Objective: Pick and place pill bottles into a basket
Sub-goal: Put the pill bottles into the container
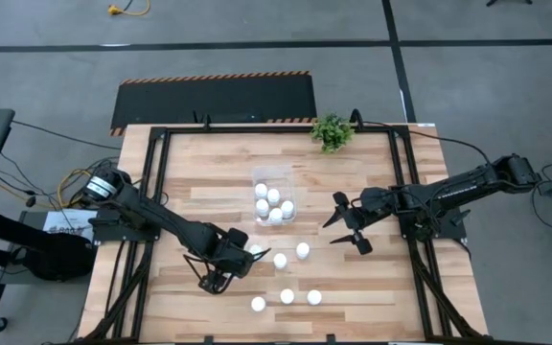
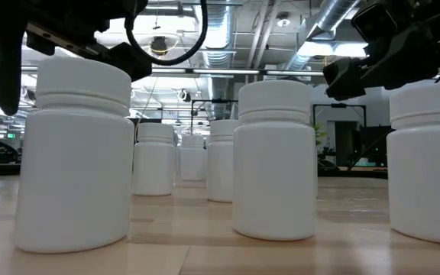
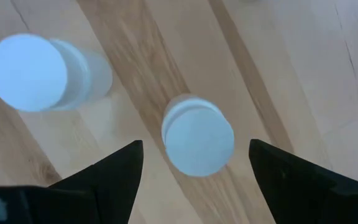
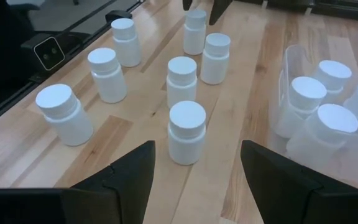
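Observation:
Several white pill bottles stand upright on the wooden table, among them three near the front edge and three in a row in front of the basket. The clear basket holds several more bottles. My left gripper is open and points down over another bottle. Its fingers stand on either side of the cap without touching it. This bottle is hidden under the arm in the high view. My right gripper is open and empty to the right of the bottles, facing them.
A small green potted plant stands at the table's far edge. A dark metal frame runs along the table's sides. Bare wood lies between the basket and my right gripper.

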`<act>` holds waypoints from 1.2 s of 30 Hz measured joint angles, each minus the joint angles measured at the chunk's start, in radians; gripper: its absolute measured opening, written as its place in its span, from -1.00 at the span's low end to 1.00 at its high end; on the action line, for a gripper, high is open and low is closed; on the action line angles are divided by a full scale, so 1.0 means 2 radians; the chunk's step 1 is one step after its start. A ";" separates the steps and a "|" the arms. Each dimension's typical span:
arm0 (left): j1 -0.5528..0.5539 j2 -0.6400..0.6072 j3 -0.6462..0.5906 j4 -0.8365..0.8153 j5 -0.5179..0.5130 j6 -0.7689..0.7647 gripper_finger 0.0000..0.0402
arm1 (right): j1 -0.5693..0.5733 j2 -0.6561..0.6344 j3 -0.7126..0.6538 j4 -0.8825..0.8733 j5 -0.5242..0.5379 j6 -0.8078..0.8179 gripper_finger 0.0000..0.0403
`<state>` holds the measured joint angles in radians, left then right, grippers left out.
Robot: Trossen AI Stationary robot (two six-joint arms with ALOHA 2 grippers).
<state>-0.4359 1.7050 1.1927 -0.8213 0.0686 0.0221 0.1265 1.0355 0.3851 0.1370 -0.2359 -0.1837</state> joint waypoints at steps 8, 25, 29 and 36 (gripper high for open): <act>-0.001 0.000 -0.004 0.003 -0.014 -0.003 0.40 | 0.000 0.000 0.000 0.000 0.000 0.000 0.14; -0.001 0.000 -0.032 0.040 -0.002 -0.003 0.40 | 0.002 0.000 0.000 0.003 0.000 0.000 0.14; -0.001 0.000 -0.032 0.040 -0.002 -0.004 0.36 | 0.002 0.000 0.000 0.003 0.000 0.000 0.14; -0.001 0.000 -0.032 0.045 -0.002 -0.004 0.19 | 0.002 0.000 0.000 0.003 0.000 0.000 0.14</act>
<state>-0.4381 1.7042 1.1294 -0.7303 0.0643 0.0151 0.1310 1.0355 0.3855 0.1429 -0.2363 -0.1831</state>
